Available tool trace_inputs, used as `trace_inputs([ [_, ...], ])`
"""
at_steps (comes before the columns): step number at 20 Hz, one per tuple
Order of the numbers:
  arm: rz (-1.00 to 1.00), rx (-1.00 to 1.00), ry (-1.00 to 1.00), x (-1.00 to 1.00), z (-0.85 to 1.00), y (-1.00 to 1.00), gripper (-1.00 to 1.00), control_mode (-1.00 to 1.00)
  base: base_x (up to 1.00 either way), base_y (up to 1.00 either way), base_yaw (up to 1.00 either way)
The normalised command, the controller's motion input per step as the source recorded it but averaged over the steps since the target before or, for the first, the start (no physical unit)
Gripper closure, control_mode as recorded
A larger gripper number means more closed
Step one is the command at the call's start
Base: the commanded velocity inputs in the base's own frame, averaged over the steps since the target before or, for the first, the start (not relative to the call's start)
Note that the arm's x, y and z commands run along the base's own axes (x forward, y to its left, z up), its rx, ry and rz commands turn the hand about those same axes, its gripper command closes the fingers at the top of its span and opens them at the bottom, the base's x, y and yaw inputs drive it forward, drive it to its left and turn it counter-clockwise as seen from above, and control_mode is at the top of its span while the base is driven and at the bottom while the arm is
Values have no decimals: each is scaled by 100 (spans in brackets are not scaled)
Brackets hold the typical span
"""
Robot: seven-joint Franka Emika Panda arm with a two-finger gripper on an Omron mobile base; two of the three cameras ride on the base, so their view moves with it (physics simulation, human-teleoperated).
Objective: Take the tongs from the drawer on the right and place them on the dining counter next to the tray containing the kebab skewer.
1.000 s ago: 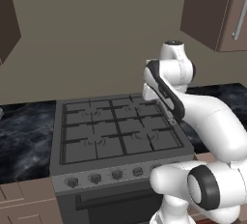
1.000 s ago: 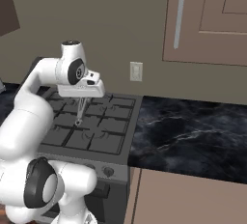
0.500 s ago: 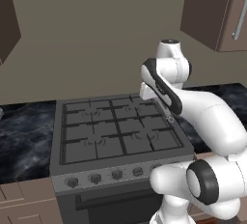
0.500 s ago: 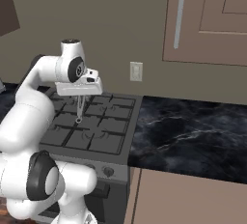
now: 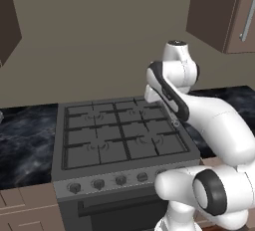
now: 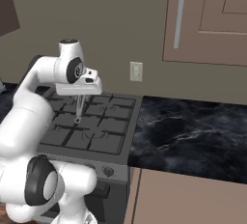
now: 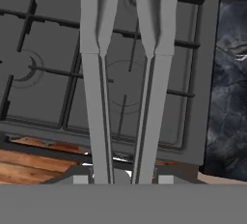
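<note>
Tongs (image 7: 126, 73) of slim silver-grey metal hang clamped in the claw (image 6: 79, 94) of a white robot arm above a kitchen stove (image 6: 91, 126), their two long narrow arms roughly level over the burner grates. In the hand view, the two arms of the tongs run side by side from the bottom edge to the top, close together and widening toward their far ends, with the dark grates behind them. On the left of that view lie round burner rings; on the right, a strip of black marble tabletop (image 7: 231, 88) with white veins borders the stove. At the lower left, brown wood flooring (image 7: 34, 162) shows past the stove's front edge.

In the left base view, the stove (image 5: 119, 138) sits between two stretches of black marble tabletop (image 5: 25, 140), with a row of knobs (image 5: 107, 181) along its front, and the arm bends over its right half. A dark brown wall cabinet (image 5: 224, 11) hangs at the upper right.

In the right base view, the claw holds the tongs (image 6: 79, 109) roughly level over the stove's middle, their tips just above the grates. To the right, a white wall socket (image 6: 136, 71) sits above the black tabletop (image 6: 193, 136), and a brown cabinet door (image 6: 207, 20) with a slim silver bar handle (image 6: 179, 15) fills the upper right corner.
</note>
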Motion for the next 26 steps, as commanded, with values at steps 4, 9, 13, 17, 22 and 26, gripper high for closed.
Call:
trace_inputs([
  [4, -8, 0, -27, -17, 0, 0, 100, -100, 0, 0, 0],
  [9, -5, 0, -22, -9, 1, 0, 100, -100, 0, 0, 0],
  [13, -4, 0, -17, -4, 8, 0, 100, -100, 0, 0, 0],
  [17, -1, 0, -5, 0, 9, 0, 100, -100, 0, 0, 0],
  [22, 0, 0, 0, 0, 13, 0, 100, -100, 0, 0, 0],
  [26, 0, 0, 0, 0, 5, 0, 100, 100, 0, 0, 0],
])
